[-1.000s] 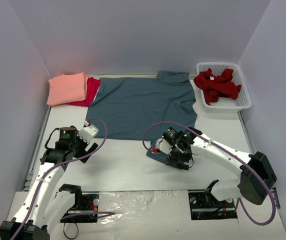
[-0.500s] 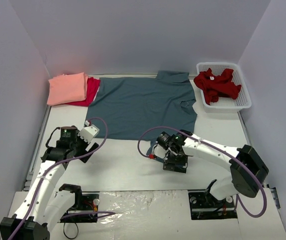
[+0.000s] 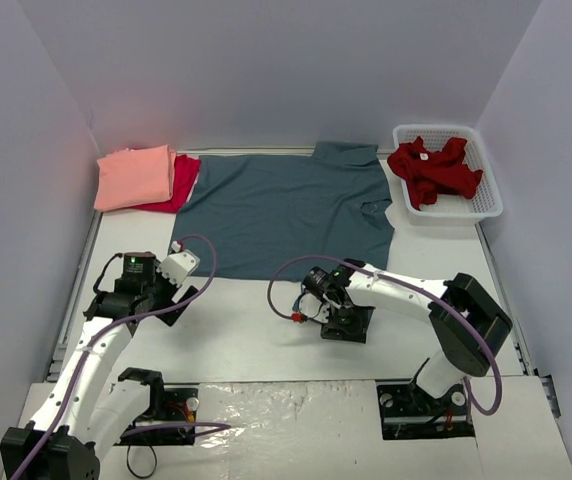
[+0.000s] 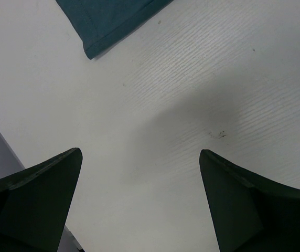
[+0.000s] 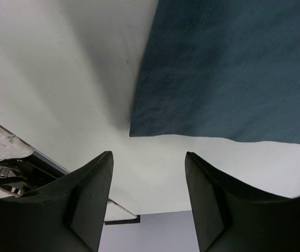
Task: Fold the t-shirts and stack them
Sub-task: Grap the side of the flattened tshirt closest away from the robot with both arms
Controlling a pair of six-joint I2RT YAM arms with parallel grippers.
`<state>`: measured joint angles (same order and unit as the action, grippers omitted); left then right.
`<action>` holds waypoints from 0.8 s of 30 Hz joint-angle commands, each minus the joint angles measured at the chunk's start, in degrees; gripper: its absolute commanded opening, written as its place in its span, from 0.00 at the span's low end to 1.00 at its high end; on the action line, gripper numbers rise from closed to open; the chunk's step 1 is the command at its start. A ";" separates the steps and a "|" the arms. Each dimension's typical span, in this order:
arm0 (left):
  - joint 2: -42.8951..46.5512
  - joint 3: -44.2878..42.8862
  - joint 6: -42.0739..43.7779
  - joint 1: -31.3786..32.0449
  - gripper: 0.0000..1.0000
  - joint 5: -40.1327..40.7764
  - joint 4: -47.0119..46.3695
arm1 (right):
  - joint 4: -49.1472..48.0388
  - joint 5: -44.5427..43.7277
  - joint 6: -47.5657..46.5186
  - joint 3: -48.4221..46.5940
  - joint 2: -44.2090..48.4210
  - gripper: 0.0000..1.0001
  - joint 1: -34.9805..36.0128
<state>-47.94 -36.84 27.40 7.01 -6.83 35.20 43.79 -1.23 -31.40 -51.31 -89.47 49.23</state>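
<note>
From above, a large slate-blue cloth t-shirt (image 3: 286, 210) lies spread flat at the back middle of the white table (image 3: 246, 345), collar towards the right. At the back left, a folded salmon-pink t-shirt (image 3: 133, 177) sits on top of a crimson one (image 3: 182, 180), whose edge shows at its right side. At the back right, a crumpled dark red t-shirt (image 3: 433, 170) fills a white lattice plastic basket (image 3: 488, 205). The left gripper (image 3: 171, 287) hangs just beside the blue shirt's near left corner. The right gripper (image 3: 345, 322) is low over the table, just in front of the near edge.

Left wrist view — the left gripper (image 4: 140, 157) has its dark fingers (image 4: 40, 189) spread wide over bare table, with only a corner of the blue shirt (image 4: 105, 21) showing at the top.

Right wrist view — the right gripper (image 5: 148, 157) stands parted with nothing between its fingers (image 5: 89, 194). A corner of the blue shirt (image 5: 234, 68) lies just past their tips.
</note>
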 commanded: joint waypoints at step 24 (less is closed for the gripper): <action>0.75 -1.30 0.38 -0.24 0.94 -0.03 -0.48 | 0.60 0.62 2.83 -3.27 -9.23 0.41 0.86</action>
<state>-47.88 -36.84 27.44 7.01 -7.40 35.20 42.00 -0.64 -29.41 -53.54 -98.37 49.32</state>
